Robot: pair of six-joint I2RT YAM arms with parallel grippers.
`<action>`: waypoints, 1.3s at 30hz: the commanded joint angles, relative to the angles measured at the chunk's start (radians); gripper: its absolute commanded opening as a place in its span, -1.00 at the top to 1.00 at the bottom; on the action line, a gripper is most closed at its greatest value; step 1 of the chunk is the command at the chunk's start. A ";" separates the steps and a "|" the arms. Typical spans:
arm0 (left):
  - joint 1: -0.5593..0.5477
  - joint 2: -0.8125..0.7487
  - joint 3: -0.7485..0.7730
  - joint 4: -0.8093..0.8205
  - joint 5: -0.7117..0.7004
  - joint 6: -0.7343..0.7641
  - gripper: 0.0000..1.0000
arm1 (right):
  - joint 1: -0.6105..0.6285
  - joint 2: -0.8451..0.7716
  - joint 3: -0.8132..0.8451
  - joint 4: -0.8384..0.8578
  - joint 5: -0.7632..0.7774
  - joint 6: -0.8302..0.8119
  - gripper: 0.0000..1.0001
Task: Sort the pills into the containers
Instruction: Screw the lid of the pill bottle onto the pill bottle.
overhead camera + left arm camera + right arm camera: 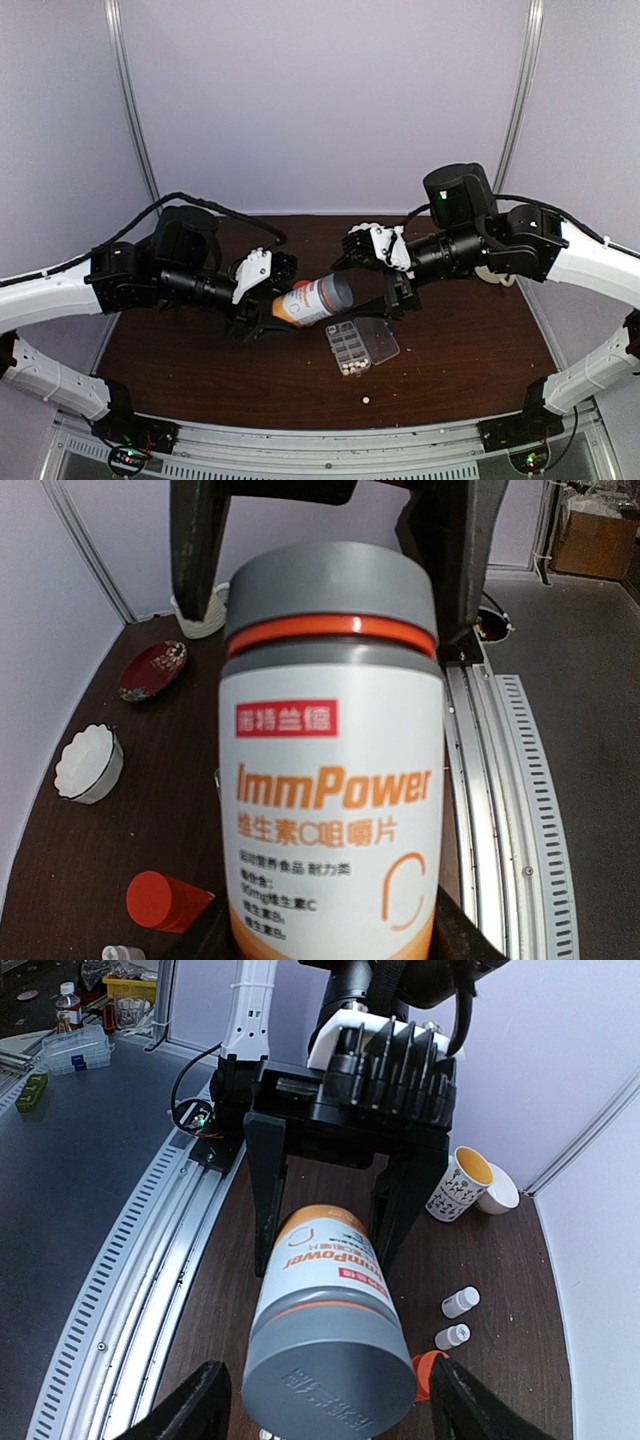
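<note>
— What have your pincers got?
— My left pincer (pixel 272 312) pinches the bottle (pixel 315 300), which lies sideways. My right pincer (pixel 330 1405) stands spread either side of its grey cap (pixel 330 585) (a gap on each side).
— And the pills?
— Some pills (pixel 351 368) sit in the organizer box (pixel 343 340), at the bottle's five o'clock. A loose pill (pixel 366 400) lies on the counter (pixel 200 370), at the box's six.

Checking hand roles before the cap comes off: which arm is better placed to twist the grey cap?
Right: the right gripper stands open either side of the grey cap, while the left gripper clamps the bottle.
</note>
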 commanded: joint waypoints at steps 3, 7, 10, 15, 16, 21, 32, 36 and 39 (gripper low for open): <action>0.004 0.001 0.035 0.030 0.016 0.014 1.00 | 0.006 0.002 0.018 0.012 0.004 0.001 -0.40; 0.005 0.002 0.035 0.030 0.016 0.015 1.00 | 0.006 0.007 0.023 0.006 0.013 0.001 -0.35; 0.004 0.001 0.035 0.031 0.016 0.014 1.00 | 0.006 0.011 0.030 0.000 0.014 0.001 -0.23; 0.004 0.000 0.036 0.030 0.018 0.014 1.00 | 0.007 0.017 0.032 -0.002 0.040 0.016 -0.12; 0.004 0.001 0.036 0.030 0.020 0.014 1.00 | 0.007 0.020 0.036 -0.010 0.044 0.016 -0.12; 0.005 -0.002 0.036 0.029 0.017 0.014 1.00 | 0.007 0.032 0.059 -0.024 0.041 0.052 0.17; 0.004 -0.029 0.016 0.041 -0.151 0.036 1.00 | 0.007 0.109 0.176 -0.102 0.078 0.428 0.65; 0.005 -0.036 0.010 0.060 -0.204 0.039 1.00 | 0.007 0.110 0.169 -0.097 0.058 0.582 0.65; 0.004 -0.037 0.009 0.068 -0.230 0.039 1.00 | 0.008 0.090 0.142 -0.076 0.038 0.661 0.65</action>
